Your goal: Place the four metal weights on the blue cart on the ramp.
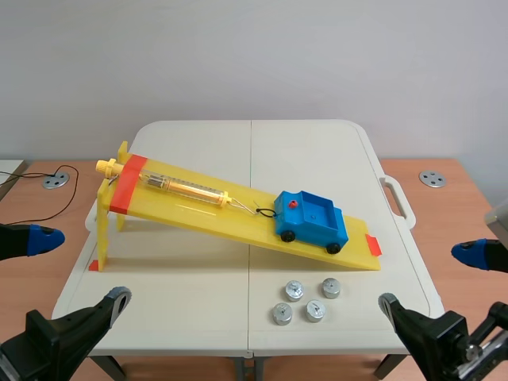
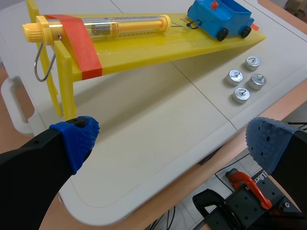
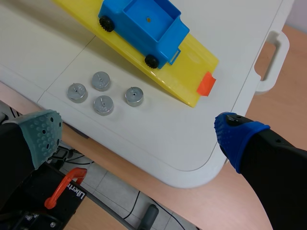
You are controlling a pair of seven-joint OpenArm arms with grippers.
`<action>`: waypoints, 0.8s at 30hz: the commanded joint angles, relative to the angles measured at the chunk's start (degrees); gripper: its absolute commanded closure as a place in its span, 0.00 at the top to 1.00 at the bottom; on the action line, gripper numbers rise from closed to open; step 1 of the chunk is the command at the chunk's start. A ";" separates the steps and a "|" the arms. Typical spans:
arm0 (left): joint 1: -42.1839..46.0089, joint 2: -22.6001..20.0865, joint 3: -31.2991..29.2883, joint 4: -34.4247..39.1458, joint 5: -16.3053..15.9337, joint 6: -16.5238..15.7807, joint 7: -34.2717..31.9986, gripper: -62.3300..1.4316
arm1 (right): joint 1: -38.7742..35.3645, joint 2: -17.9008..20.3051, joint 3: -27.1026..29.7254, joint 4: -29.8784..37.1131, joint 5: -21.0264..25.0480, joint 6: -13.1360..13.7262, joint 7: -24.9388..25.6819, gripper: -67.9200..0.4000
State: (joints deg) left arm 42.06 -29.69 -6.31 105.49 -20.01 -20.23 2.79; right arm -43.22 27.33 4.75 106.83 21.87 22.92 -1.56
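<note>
Closest to you, your left gripper (image 2: 172, 143) stands wide open with nothing between its pads, by the near left corner of the tabletop (image 1: 182, 294). Your right gripper (image 3: 139, 136) is just as wide and holds nothing, by the near right corner. The four metal weights (image 1: 294, 290) sit in a tight cluster near the tabletop's near edge, just right of its middle seam, apart from the yellow ramp (image 1: 182, 208). The blue cart (image 1: 311, 218) rests on the ramp's low end, toward the right edge, hooked to a clear spring scale (image 1: 186, 188) lying up the slope.
</note>
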 commanded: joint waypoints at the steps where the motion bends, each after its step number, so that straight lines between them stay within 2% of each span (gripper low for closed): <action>1: 0.92 -0.50 -0.79 4.26 -4.61 -0.96 -7.69 1.00 | 0.22 2.49 2.03 3.56 2.51 -1.49 6.38 0.97; 15: 0.92 -0.50 -0.79 4.26 -4.61 -0.96 -7.67 1.00 | 0.22 2.49 2.03 3.56 2.51 -1.49 6.29 0.97; 24: 0.44 -0.48 -0.79 4.26 -4.63 -0.98 -7.23 1.00 | 1.42 2.49 2.01 3.56 2.51 -1.49 4.35 0.97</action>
State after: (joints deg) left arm 42.06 -29.69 -6.31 105.49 -20.01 -20.23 2.79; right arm -43.20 27.33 4.75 106.83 21.87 22.92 -2.02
